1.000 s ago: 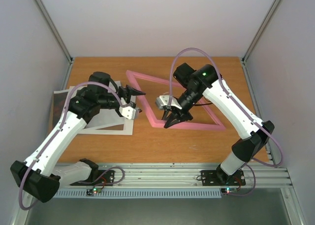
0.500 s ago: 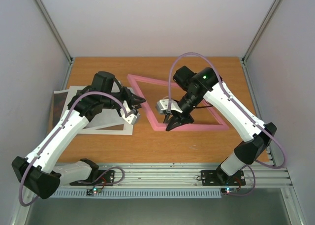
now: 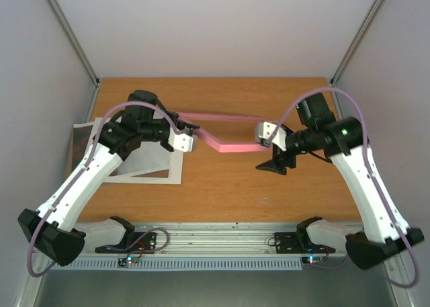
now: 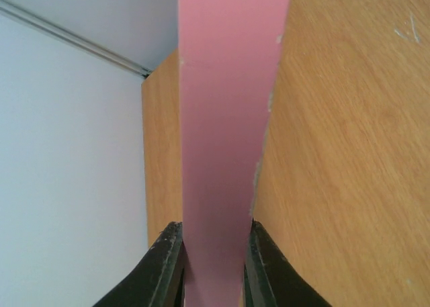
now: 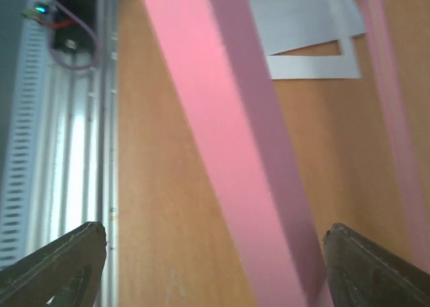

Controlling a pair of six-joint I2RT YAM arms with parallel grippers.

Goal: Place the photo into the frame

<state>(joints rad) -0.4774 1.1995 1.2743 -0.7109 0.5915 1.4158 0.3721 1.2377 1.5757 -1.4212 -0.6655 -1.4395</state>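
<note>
Pale walls [image 3: 201,31] close in the wooden table [image 3: 222,193] on three sides, and we see both arms reaching in from the metal rail [image 3: 222,232] at its near edge. We find the frame [image 3: 235,146] around the middle of the table, tipped up so steeply that from above its pink rim narrows to a thin, bent sliver. The left gripper [image 3: 189,127] holds it at its left end. In the left wrist view the frame [image 4: 228,119] runs straight up the picture, and the left gripper [image 4: 213,253] has both black fingers [image 4: 164,267] pressed against the sides of the rim. The right gripper [image 3: 274,164] hovers just beside the frame's right end with its jaws spread wide. In its own view the frame [image 5: 222,119] crosses between the fingertips of the right gripper [image 5: 213,234] and touches neither. The photo [image 3: 144,162] lies flat at the table's left, under the left arm. We see it as a grey patch inside the window of the white mat [image 3: 144,180]. The right wrist view catches that mat [image 5: 312,66] too, blurred, between two sides of the frame.
</note>
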